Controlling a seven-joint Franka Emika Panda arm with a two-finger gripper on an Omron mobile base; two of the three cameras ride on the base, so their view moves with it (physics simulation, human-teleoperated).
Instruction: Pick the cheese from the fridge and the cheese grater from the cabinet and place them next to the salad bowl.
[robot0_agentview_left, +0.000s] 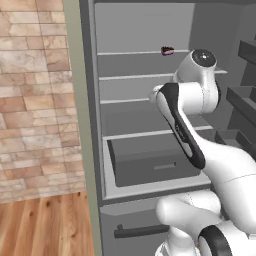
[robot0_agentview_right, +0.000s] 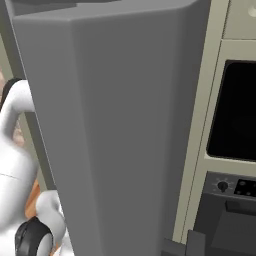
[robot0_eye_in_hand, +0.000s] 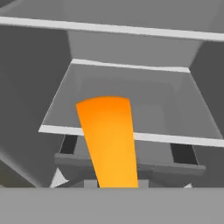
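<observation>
In the hand view, the cheese (robot0_eye_in_hand: 109, 140) is seen pinched in the hand (robot0_eye_in_hand: 117, 186), rising from the bottom centre of the frame over a white-edged shelf (robot0_eye_in_hand: 131, 136) of the fridge (robot0_eye_in_hand: 35, 78). In the left base view, the arm (robot0_agentview_left: 185, 125) is reached into the open fridge, and a small dark piece (robot0_agentview_left: 167, 50) is seen on an upper shelf at top centre.

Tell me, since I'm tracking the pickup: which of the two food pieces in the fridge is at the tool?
The orange cheese, right at the tool; the dark pink-topped piece sits on an upper shelf.
</observation>
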